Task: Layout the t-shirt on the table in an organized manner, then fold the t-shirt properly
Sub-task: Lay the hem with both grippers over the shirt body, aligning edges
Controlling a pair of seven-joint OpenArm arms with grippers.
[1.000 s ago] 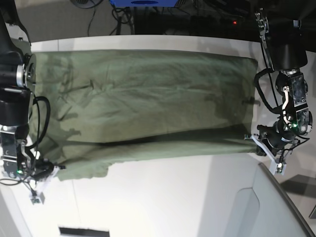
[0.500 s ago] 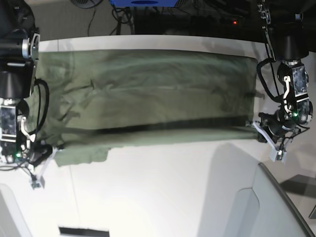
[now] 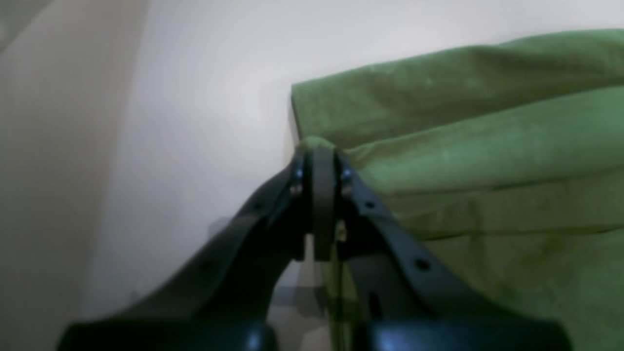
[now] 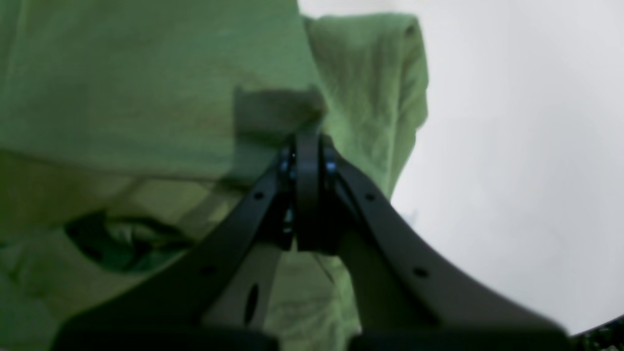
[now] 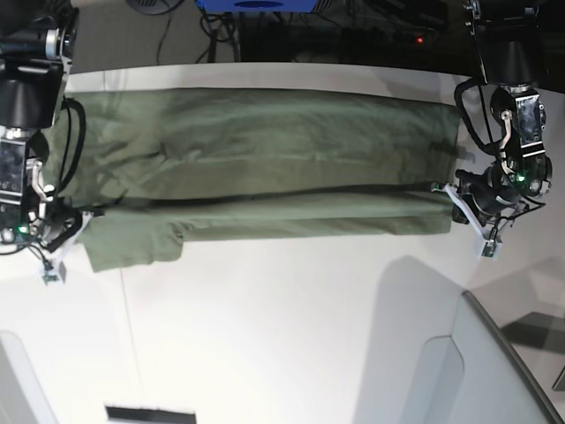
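The olive-green t-shirt (image 5: 265, 150) lies stretched sideways across the far half of the white table (image 5: 291, 336), its near part doubled over along a long horizontal fold. My left gripper (image 5: 448, 197) is at the shirt's right end, shut on a corner of the cloth (image 3: 487, 146); in the left wrist view the jaws (image 3: 317, 151) pinch the hem tip. At the shirt's left end, my right gripper (image 5: 86, 215) is shut on fabric beside a sleeve (image 5: 132, 247). In the right wrist view this gripper (image 4: 306, 141) presses into the shirt (image 4: 122, 73).
A grey angled panel (image 5: 494, 371) rises at the near right. Cables and a blue object (image 5: 256, 4) sit beyond the table's far edge. A dark slot (image 5: 150, 413) shows at the near edge. Bare white tabletop (image 4: 512, 146) spreads on the near side of the shirt.
Both arms have moved toward the table's far side, carrying the shirt's near edge with them. The fold line has shifted farther away and the shirt now looks narrower.
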